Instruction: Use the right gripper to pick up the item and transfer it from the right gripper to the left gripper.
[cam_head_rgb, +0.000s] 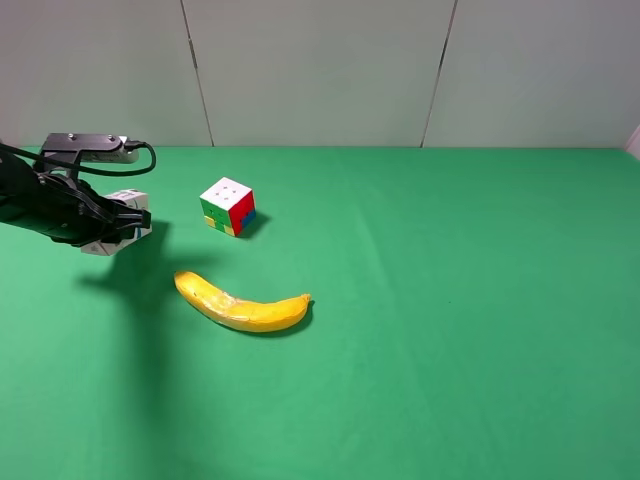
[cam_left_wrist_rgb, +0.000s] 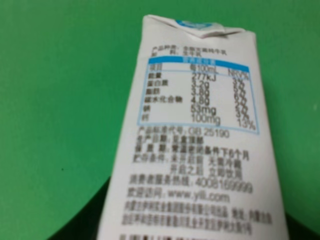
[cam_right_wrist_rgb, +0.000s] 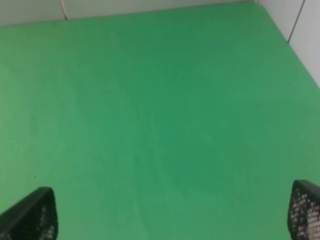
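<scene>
Overhead and wrist views of a green worktop (cam_head_rgb: 450, 330). The left hand (cam_head_rgb: 128, 222), at the left edge of the overhead view and raised above the surface, is clamped on the item (cam_left_wrist_rgb: 200, 140), a white milk carton whose nutrition panel and gabled top fill the left wrist view; in the overhead view only a small white part of it shows at the fingertips. The right hand (cam_right_wrist_rgb: 172, 212) has its fingers (cam_right_wrist_rgb: 35, 215) spread wide apart over bare green surface, holding nothing. A puzzle cube (cam_head_rgb: 228, 206) and a banana (cam_head_rgb: 242, 305) lie on the worktop near the left hand, apart from each other.
</scene>
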